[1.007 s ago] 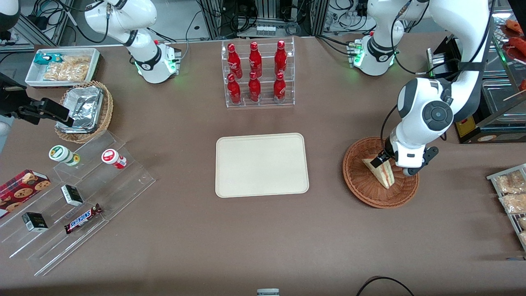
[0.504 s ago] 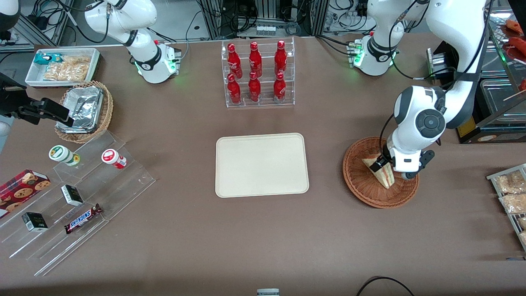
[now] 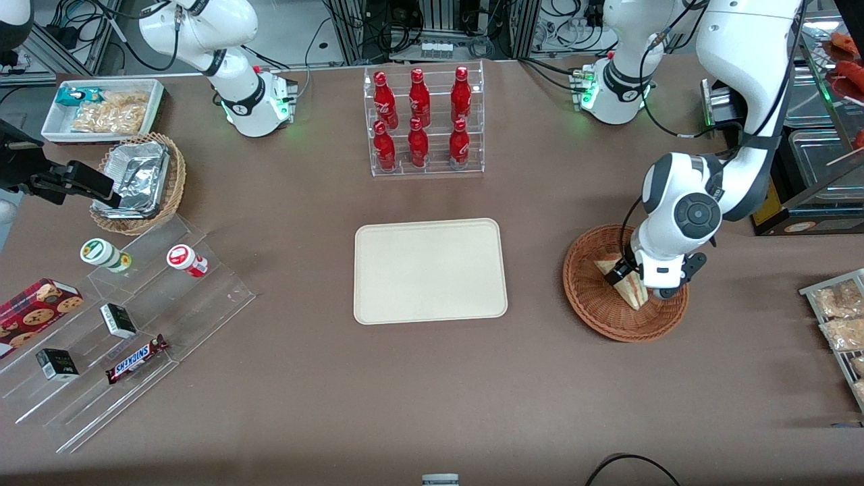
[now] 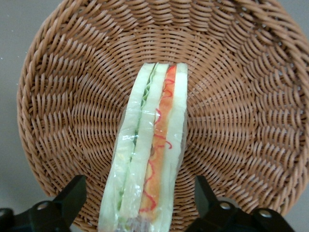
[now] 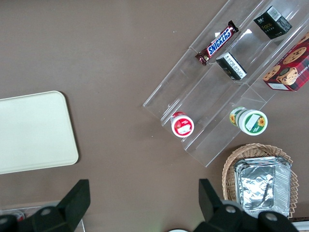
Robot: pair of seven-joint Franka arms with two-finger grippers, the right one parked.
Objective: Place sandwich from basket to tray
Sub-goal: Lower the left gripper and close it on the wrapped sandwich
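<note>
The sandwich (image 3: 628, 287), a plastic-wrapped wedge of white bread with red and green filling, stands on edge in the reddish-brown wicker basket (image 3: 594, 300) toward the working arm's end of the table. My left gripper (image 3: 631, 278) is above the basket, open, with its fingers still over the sandwich, not yet down around it. The left wrist view shows the sandwich (image 4: 149, 159) between my spread fingers (image 4: 72, 195) over the basket weave (image 4: 241, 121). The cream tray (image 3: 430, 270) lies empty mid-table, also in the right wrist view (image 5: 34, 130).
A clear rack of red bottles (image 3: 422, 121) stands farther from the camera than the tray. Acrylic steps with snacks (image 3: 121, 317), a tan basket with foil container (image 3: 138, 179) and a white bin (image 3: 101, 108) lie toward the parked arm's end. Packets on a rack (image 3: 840, 317) lie near the basket.
The left arm has lowered and its gripper has come a little closer to the sandwich, still above it. The sandwich has not moved.
</note>
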